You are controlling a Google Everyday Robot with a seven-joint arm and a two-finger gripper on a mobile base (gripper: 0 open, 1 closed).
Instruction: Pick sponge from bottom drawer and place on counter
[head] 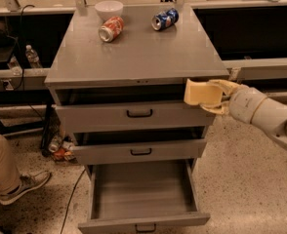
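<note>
The gripper (211,96) grips the sponge (196,92) at the cabinet's (133,116) right front corner, just below the counter's (138,52) edge. The bottom drawer (143,191) stands pulled out, nearest.

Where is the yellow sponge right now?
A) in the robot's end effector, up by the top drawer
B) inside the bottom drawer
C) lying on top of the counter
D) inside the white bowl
A: the end effector holds the sponge in the air at the cabinet's right front corner, just under the counter edge and well above the open bottom drawer.
</note>
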